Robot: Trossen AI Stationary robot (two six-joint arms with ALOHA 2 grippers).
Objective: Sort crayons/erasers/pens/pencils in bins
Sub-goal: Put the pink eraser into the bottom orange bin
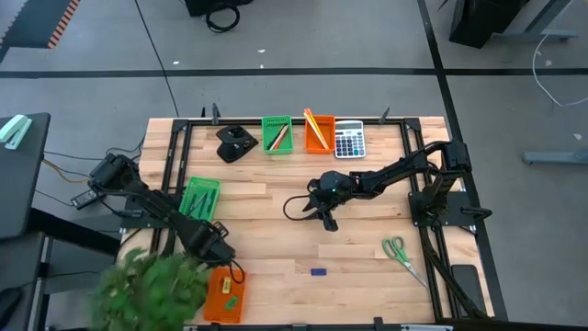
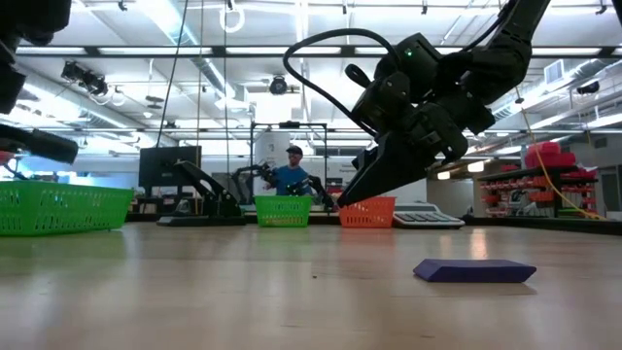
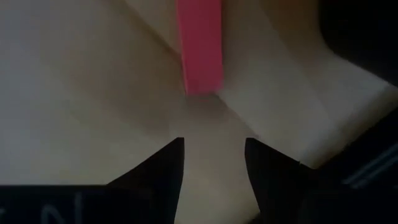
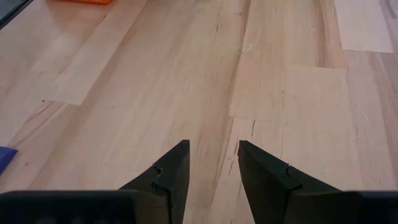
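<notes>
left tool [image 1: 227, 254] is seen low at the near-left corner of the worktop [image 1: 276, 234], its fingers [image 3: 163, 163] parted with nothing between them; a pink eraser [image 3: 199, 45] lies just ahead of the tips on the wood, apart from them. just beside this tool an orange bin [image 1: 224, 294] is set at the worktop's near edge, with a small green piece and a small yellow one lying in it; what they are cannot be told. a leafy green plant [image 1: 152, 290] overlaps the corner next to that bin.

right tool [image 1: 327, 221] is held above the middle of the worktop, tilted downward, its fingers [image 4: 171, 171] spread and empty over bare wood. a blue eraser [image 1: 318, 271] lies flat on the worktop nearer the front edge, apart from this tool.

a green bin [image 1: 199, 198] is placed at the left side, with thin sticks in it. at the far edge a second green bin [image 1: 277, 135] holds thin red and pale sticks, and beside it a second orange bin [image 1: 319, 132] holds a yellow pencil [image 1: 310, 123] leaning over its rim. a grey calculator [image 1: 349, 141] lies next to that bin, a black object [image 1: 235, 143] is seen left of the far green bin, and green-handled scissors [image 1: 400, 251] lie near the right front.
</notes>
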